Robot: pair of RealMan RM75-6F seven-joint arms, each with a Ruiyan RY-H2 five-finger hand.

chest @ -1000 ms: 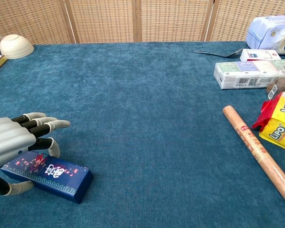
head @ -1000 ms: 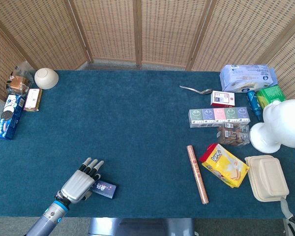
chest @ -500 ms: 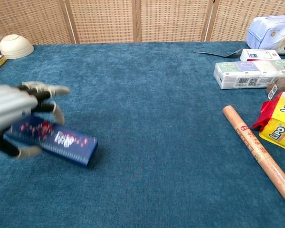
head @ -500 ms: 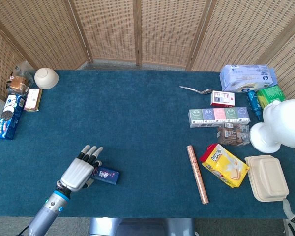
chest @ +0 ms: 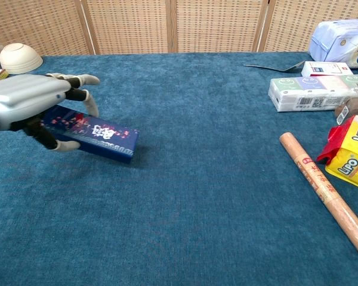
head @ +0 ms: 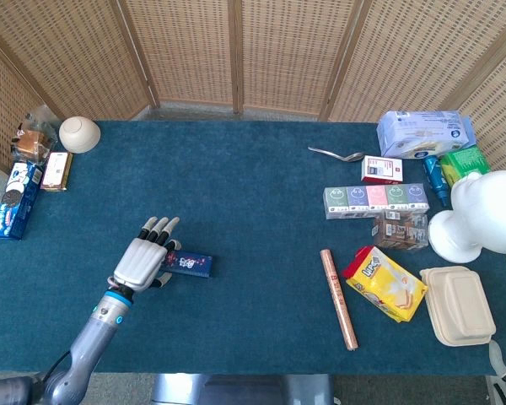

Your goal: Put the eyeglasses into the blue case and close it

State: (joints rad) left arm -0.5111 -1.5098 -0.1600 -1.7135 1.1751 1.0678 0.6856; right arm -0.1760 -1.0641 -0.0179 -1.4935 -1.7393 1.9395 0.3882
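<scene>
One hand is at work: our left hand (chest: 30, 104) is clamped on one end of the long dark-blue rectangular case with a floral print (chest: 92, 133), held over the left side of the blue felt table (head: 253, 211). We can see only part of our right hand, and no eyeglasses show in either view. The case juts far past our fingers (chest: 86, 95), so we judge it could pivot or slip free, since only its end is held. It looks closed.
</scene>
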